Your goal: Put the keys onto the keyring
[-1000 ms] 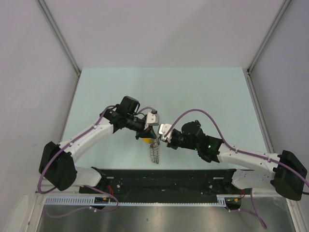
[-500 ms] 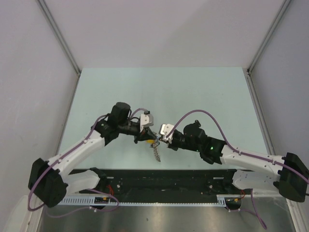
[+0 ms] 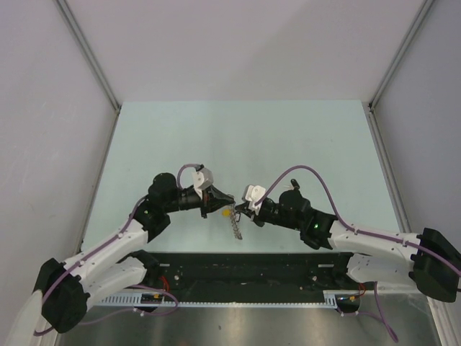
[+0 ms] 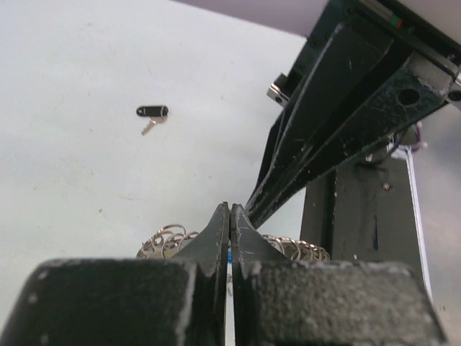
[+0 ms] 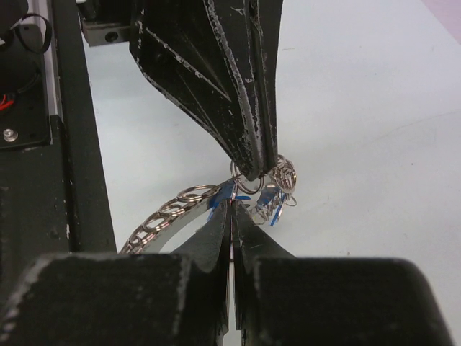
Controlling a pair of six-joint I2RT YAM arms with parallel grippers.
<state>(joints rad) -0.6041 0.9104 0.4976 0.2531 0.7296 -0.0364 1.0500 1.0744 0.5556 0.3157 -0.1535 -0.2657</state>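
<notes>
Bench: a pale green top (image 3: 288,137), bare across its far half, with a black rail (image 3: 245,263) along the near edge.
Room: plain grey walls (image 3: 238,43) on three sides, with metal frame posts (image 3: 90,54) rising from the far corners.
Left hand (image 4: 230,213): we see its fingers pressed flat together, the tips pinching a cluster of small rings on the keyring.
Right hand (image 5: 232,213): its fingers are closed tight, tip to tip with the left hand. They press against the keyring, but we cannot tell whether a ring is pinched.
Keyring (image 5: 169,213): a string of small linked silver rings, raised off the bench. It hangs from where the two hands meet and trails toward the near edge, about midway between the left and right edges.
Yellow key (image 3: 227,213): right at the meeting fingertips.
Blue key (image 5: 240,194): among the rings, between the two sets of tips.
Black key (image 4: 152,111): lying flat on bare bench with its silver blade showing, well apart from both hands.
Markings: a green light (image 3: 314,226) glows on the right arm; we can read no writing.
</notes>
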